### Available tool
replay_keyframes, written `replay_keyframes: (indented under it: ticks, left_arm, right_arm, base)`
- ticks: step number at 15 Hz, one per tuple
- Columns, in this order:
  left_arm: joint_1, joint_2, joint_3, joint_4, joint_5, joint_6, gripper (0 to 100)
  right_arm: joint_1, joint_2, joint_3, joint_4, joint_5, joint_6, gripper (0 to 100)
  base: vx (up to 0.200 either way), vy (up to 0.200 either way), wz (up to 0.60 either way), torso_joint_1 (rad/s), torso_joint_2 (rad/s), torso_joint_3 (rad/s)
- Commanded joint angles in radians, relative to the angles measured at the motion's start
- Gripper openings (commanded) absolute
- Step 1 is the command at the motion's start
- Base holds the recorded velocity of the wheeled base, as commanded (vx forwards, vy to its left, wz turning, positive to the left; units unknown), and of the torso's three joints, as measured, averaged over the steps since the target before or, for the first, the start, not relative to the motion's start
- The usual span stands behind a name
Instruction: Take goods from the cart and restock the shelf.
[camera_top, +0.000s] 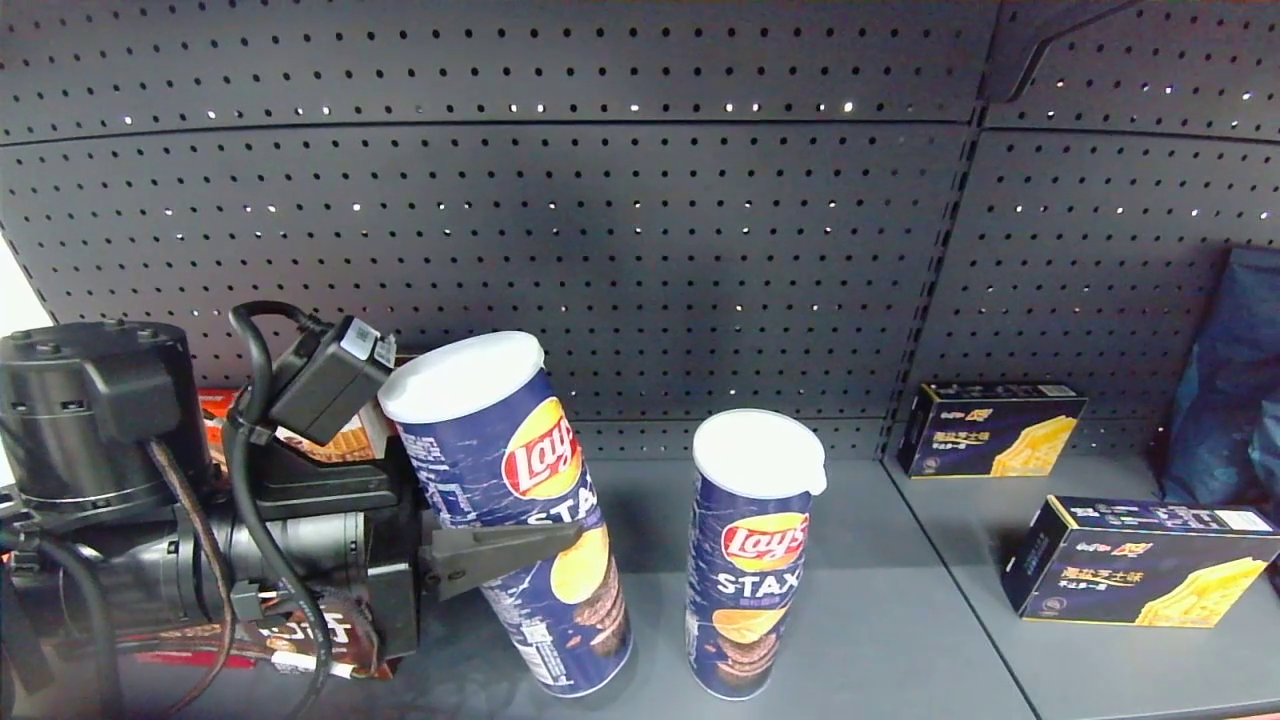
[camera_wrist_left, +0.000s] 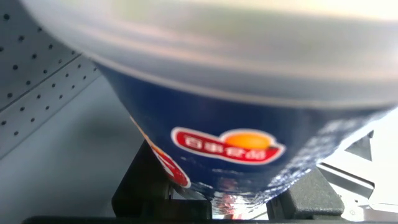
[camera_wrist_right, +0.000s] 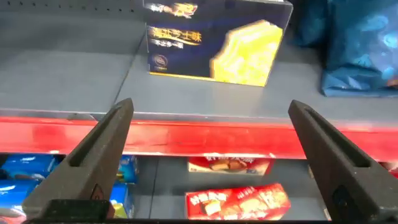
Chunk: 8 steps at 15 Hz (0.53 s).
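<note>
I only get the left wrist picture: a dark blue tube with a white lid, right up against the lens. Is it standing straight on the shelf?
Observer: No. The dark blue chip canister with a white lid leans, its top toward the robot's left, clamped in the left gripper.
Operator: Is anything beside it?
Observer: A second matching canister stands upright on the grey shelf, to its right and apart from it.
Operator: And the other arm?
Observer: The right gripper is open, facing a dark blue and yellow box on that shelf.
</note>
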Motion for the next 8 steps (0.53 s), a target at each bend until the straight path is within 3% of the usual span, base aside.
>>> replay_keyframes:
  ticks: [1, 3, 8]
  left_arm:
    - [0.004, -0.001, 0.003, -0.011, -0.008, -0.002, 0]
    - [0.018, 0.009, 0.001, -0.049, -0.009, -0.003, 0]
    - [0.05, 0.009, -0.056, -0.053, -0.035, -0.005, 0]
  right_arm:
    - [-0.001, -0.014, 0.0, 0.012, -0.006, 0.015, 100]
    - [-0.001, -0.014, 0.0, 0.06, -0.058, 0.063, 100]
    - [-0.001, -0.014, 0.0, 0.058, -0.058, 0.066, 100]
  base:
    - [0.0, 0.0, 0.0, 0.0, 0.0, 0.0]
    - [0.0, 0.0, 0.0, 0.0, 0.0, 0.0]
    - [0.0, 0.0, 0.0, 0.0, 0.0, 0.0]
